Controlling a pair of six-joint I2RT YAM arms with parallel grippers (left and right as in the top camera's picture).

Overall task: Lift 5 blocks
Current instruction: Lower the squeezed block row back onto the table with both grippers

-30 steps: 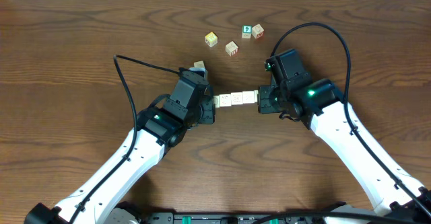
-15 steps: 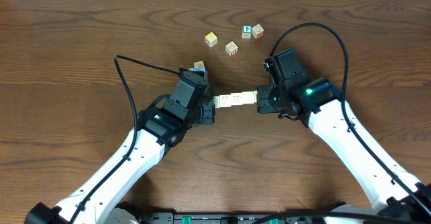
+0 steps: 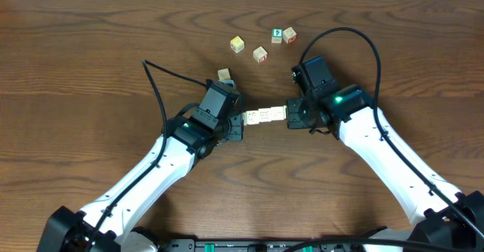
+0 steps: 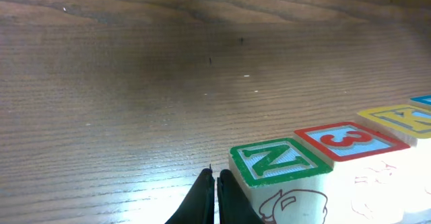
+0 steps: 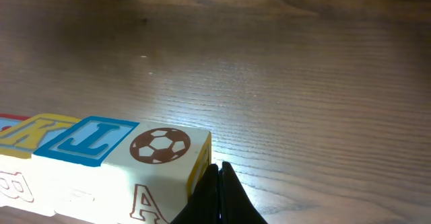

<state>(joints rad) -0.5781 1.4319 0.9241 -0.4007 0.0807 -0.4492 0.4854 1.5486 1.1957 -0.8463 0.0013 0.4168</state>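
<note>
Five blocks lie end to end in a short row between my two grippers. The left wrist view shows the green N block, the red 3 block and the yellow K block. The right wrist view shows the soccer-ball block, the blue L block and the K block. My left gripper is shut, its tips against the N end. My right gripper is shut against the soccer-ball end. The row is off the table.
Loose cubes lie at the back: a yellowish one, a red-marked one, a green-faced one, another beside it, and a plain cream cube just behind the left wrist. Black cables arc over both arms.
Both arms have shifted a little, lowering both grippers. The row between them has moved slightly down and stays pinched.
</note>
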